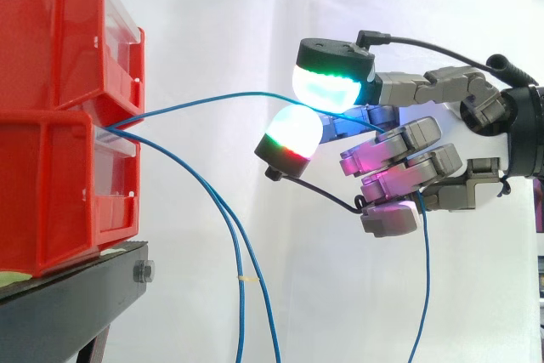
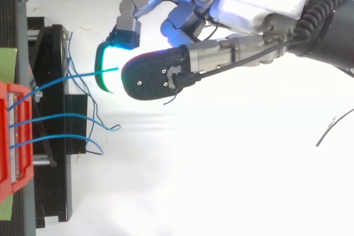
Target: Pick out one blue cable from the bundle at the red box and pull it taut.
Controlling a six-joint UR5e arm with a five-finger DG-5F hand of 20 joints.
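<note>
Two red bins [image 1: 51, 40] are stacked on the black stand [image 1: 76, 295] at the left. Several blue cables come out of the gap between them. One blue cable [image 1: 212, 101] runs in a shallow arch from the bins to my hand [image 1: 408, 146], which is shut on it: the cable passes between the green-glowing pad [image 1: 327, 82] and the white-and-red pad [image 1: 293, 133]. Its free end [image 1: 423, 295] hangs below the curled fingers. From above, the held cable [image 2: 66, 79] leads from the red bin [image 2: 8, 136] to the pads. Two other blue cables [image 1: 223, 210] droop down from the bins.
A white curtain stands behind everything. In the top view the loose cables [image 2: 61, 118] curl over the black stand [image 2: 52, 192], which carries a green strip [image 2: 8, 64]. A thin dark wire [image 2: 332, 131] lies on the white surface at the right.
</note>
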